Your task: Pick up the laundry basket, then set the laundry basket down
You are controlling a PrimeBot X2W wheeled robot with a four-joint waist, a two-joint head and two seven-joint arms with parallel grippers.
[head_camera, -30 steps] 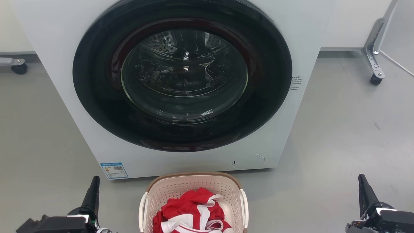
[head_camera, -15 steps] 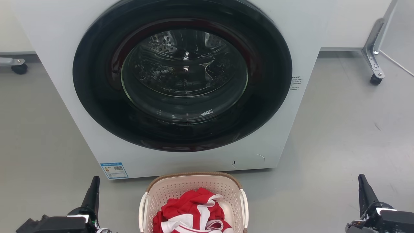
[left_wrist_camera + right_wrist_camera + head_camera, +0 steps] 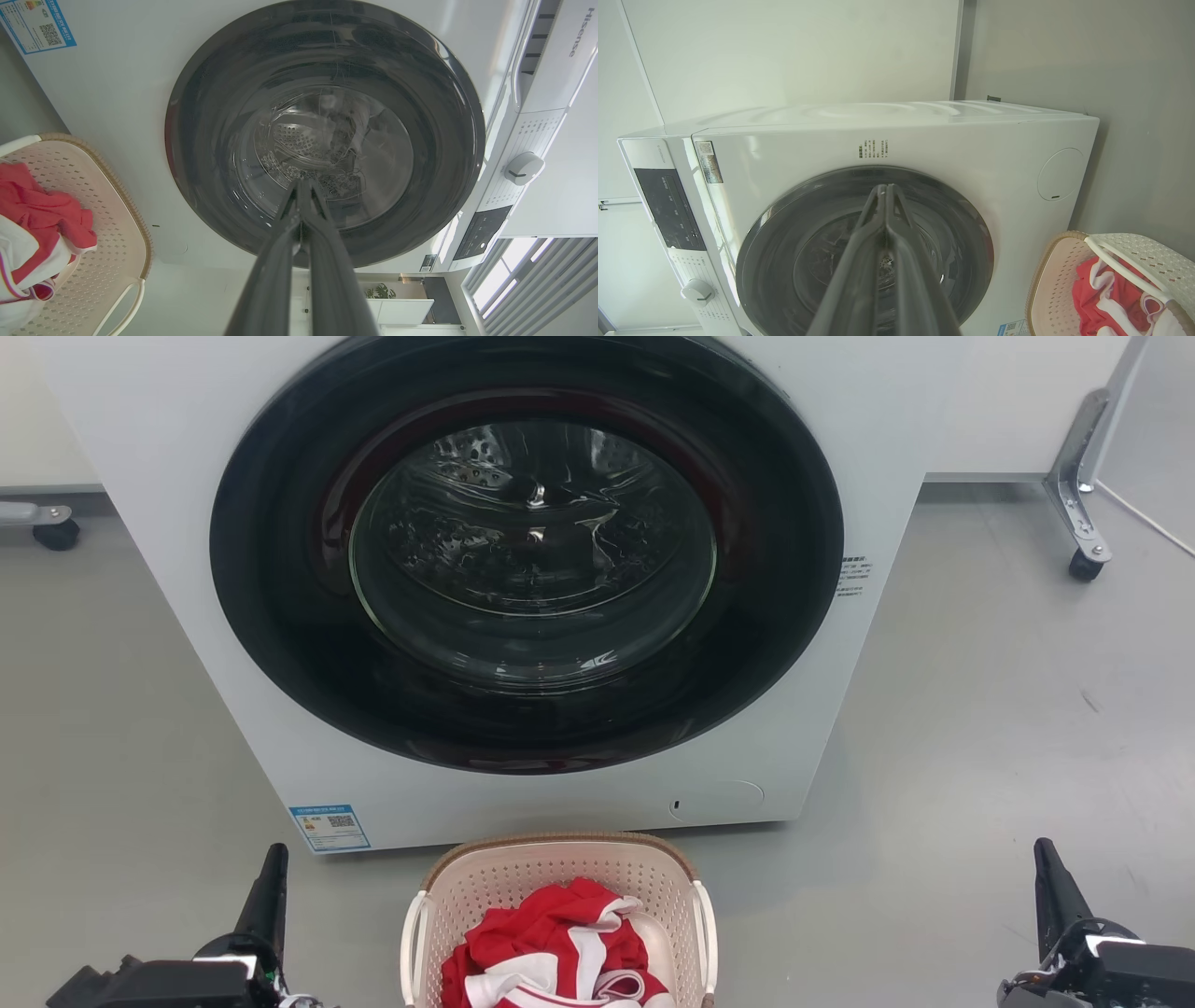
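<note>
The laundry basket stood on the grey floor directly in front of the white washing machine, close to its lower front panel and low in the head view, between the two grippers. It held a crumpled red and white garment. Neither gripper touched the basket. The left gripper was off the basket's left side, well apart from the left handle, pointing toward the machine. In the left wrist view its fingers were pressed together with nothing between them. The right gripper was farther off on the basket's right side, likewise clear of it. In the right wrist view its fingers met tip to tip and held nothing. The machine's round dark door was closed. A blue label was noted at the machine's lower left corner.
</note>
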